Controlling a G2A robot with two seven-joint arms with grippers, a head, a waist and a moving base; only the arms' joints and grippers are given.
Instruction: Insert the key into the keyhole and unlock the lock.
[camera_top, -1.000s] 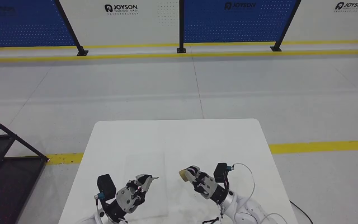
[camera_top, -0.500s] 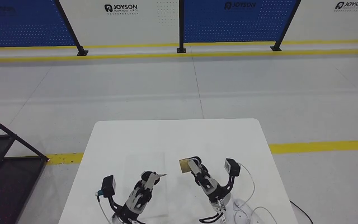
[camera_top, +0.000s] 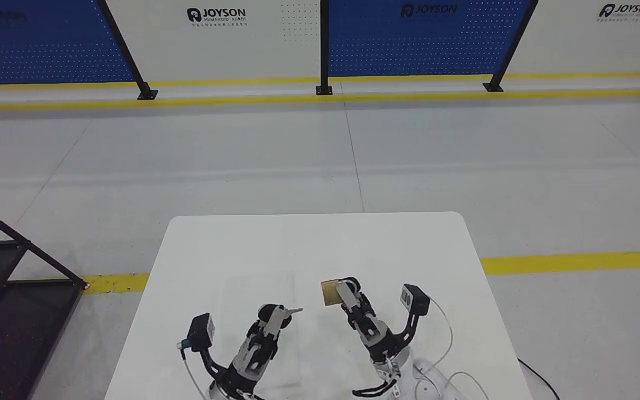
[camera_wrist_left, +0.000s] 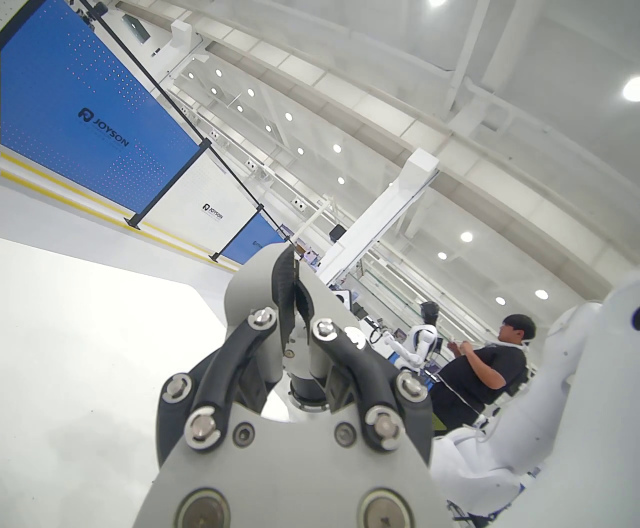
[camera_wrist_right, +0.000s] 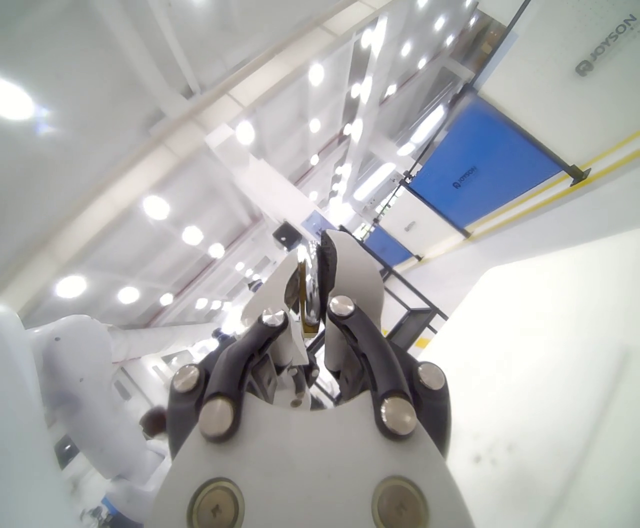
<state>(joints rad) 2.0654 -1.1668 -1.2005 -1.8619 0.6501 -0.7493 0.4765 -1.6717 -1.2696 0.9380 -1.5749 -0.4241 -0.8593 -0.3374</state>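
In the top view, both arms are in the lower centre of the frame, over the near part of the white table (camera_top: 300, 240).

The left gripper (camera_top: 274, 315) is positioned left of centre. Its fingers are fully closed on the key (camera_top: 291, 311), a small silver item that projects from the fingertips toward the right of the frame. In the left wrist view, the left gripper (camera_wrist_left: 291, 267) has its two dark pads pressed together with no gap between them.

The right gripper (camera_top: 342, 291) is positioned right of centre. Its fingers are closed to the width of the padlock (camera_top: 327, 293), a brass-coloured body held at the fingertips on the side toward the key. In the right wrist view, the right gripper (camera_wrist_right: 311, 262) clamps the padlock (camera_wrist_right: 306, 295) between its pads, and brass and bright metal surfaces are visible.

The key tip and the padlock are near each other, roughly level in the frame, but apart.
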